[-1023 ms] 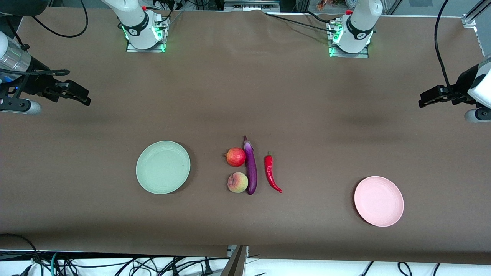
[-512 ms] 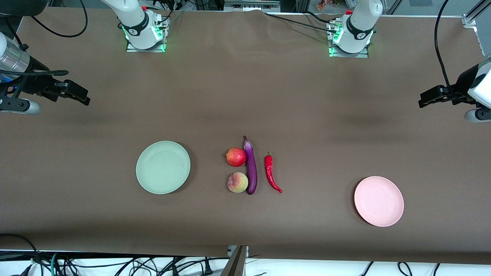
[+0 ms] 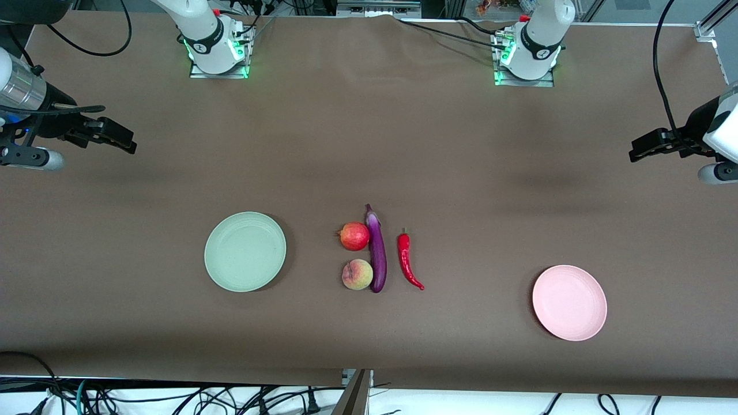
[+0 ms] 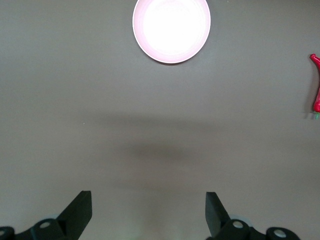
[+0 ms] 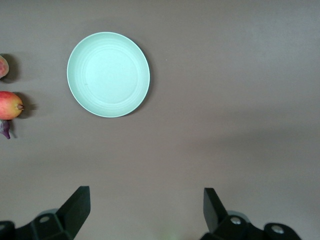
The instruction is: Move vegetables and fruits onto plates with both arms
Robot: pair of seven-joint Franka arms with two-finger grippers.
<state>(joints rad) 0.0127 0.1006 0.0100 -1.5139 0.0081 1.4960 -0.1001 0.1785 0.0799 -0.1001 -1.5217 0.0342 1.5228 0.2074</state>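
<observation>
So the whole pile sat dead centre on the surface point(image 3: 369, 144), and both arms were parked way out at the ends. The left tool point(image 3: 639, 151) hung over its end of the surface, fingers spread wide with nothing in them. The right tool point(image 3: 118, 140) was the same deal over its own end.

The eggplant point(image 3: 376, 251) lay with its long axis running from the bases toward the front camera. The pomegranate point(image 3: 354, 236) and peach point(image 3: 357, 274) were tucked against it on the right arm's side, peach nearer the camera. The chili point(image 3: 407, 260) lay roughly parallel, just beside it on the left arm's side.

The green plate point(image 3: 245, 251) was toward the right arm's end, the pink plate point(image 3: 569, 302) toward the left's. My guess: fruit suited the right arm, chili the left.
</observation>
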